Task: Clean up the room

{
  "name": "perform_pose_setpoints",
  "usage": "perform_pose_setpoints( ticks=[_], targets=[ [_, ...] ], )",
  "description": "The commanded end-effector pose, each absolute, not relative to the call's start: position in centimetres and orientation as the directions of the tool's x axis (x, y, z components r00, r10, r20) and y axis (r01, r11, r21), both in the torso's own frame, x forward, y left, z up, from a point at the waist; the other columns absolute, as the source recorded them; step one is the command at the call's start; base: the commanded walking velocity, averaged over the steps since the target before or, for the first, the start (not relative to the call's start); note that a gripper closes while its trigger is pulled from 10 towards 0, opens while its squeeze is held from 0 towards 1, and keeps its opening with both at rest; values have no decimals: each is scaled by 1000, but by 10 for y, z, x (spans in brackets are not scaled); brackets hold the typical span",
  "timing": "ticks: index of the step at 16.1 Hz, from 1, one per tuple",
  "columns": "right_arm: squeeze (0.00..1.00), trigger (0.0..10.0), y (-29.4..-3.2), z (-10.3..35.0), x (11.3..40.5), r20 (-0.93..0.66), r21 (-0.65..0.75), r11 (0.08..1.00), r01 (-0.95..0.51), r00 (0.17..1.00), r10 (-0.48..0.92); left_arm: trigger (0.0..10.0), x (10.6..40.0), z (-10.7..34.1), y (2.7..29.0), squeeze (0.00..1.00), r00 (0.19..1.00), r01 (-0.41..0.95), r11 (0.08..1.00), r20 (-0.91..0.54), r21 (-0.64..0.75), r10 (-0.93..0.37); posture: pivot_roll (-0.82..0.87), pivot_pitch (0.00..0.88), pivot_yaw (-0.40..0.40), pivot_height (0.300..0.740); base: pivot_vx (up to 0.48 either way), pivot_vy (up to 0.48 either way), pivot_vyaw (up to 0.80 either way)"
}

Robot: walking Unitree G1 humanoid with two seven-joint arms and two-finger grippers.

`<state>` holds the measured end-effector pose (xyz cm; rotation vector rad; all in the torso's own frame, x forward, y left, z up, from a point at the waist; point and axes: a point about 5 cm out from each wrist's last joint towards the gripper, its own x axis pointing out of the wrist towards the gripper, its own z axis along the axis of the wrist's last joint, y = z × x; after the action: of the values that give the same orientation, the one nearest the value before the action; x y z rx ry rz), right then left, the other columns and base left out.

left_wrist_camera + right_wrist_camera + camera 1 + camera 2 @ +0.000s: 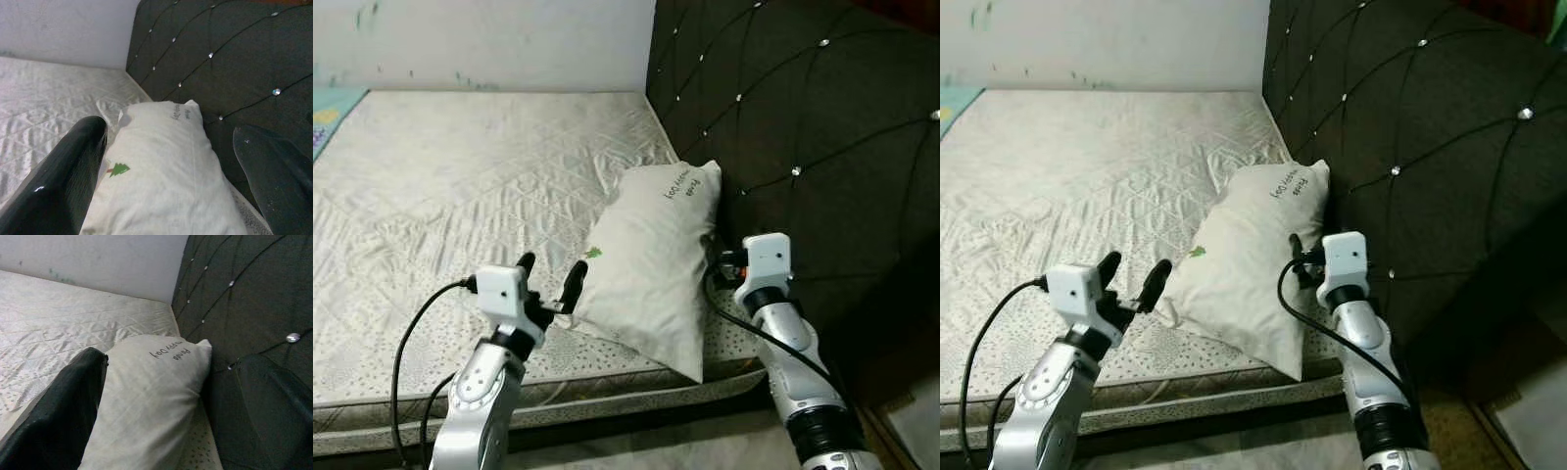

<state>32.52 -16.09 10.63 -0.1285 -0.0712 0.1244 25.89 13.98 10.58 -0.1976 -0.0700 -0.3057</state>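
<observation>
The pillow (656,264) lay on the bare mattress (460,186), at the corner nearest the robot, with its far end leaning against the dark tufted headboard (803,127). It carried a small green tree mark and a line of dark lettering near the upper end.

The left end effector (548,276) was positioned at the pillow's left edge, just beside the fabric. Its two black fingers (63,181) stood apart, and the left wrist view showed the pillow lying in the gap between them. The right end effector (1304,262) was positioned at the pillow's right side, between the pillow and the headboard. The right wrist view showed its fingers (58,406) likewise spread, with the pillow's side between them. Neither end effector was clamped on the fabric.

The step in hand appeared to be a two-sided approach to the pillow, as part of tidying the bed. The next move would probably call for both end effectors to advance slightly onto the pillow's edges and close together on the fabric. The pillow could then be lifted evenly. Soft filling may sag under an uneven grip.
</observation>
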Motion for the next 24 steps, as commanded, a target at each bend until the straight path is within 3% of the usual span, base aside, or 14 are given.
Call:
perform_pose_setpoints(
  ticks=[1,10,15,22,24],
  targets=[
    [0,10000,-157,107,323,73,-136,983,-122,989,132,10000,256,105,137,0,948,318,928,88,-192,-307,-41,32,-39,740,0,0,0],
    [0,10000,-156,106,324,68,-138,983,-121,989,131,10000,257,103,136,0,948,319,928,86,-194,-308,-39,11,-44,740,281,0,-47],
    [0,10000,-162,104,323,61,-148,983,-110,991,120,10000,258,101,138,0,955,297,936,67,-186,-290,-38,5,-41,740,0,0,0],
    [0,10000,-167,104,325,58,-156,983,-93,993,103,10000,259,100,138,0,954,300,938,61,-176,-293,-32,0,-35,740,0,0,-788],
    [0,10000,-166,104,326,61,-155,983,-97,992,107,10000,260,101,138,0,955,297,939,62,-173,-290,-29,0,-34,740,0,0,0]
  ],
)
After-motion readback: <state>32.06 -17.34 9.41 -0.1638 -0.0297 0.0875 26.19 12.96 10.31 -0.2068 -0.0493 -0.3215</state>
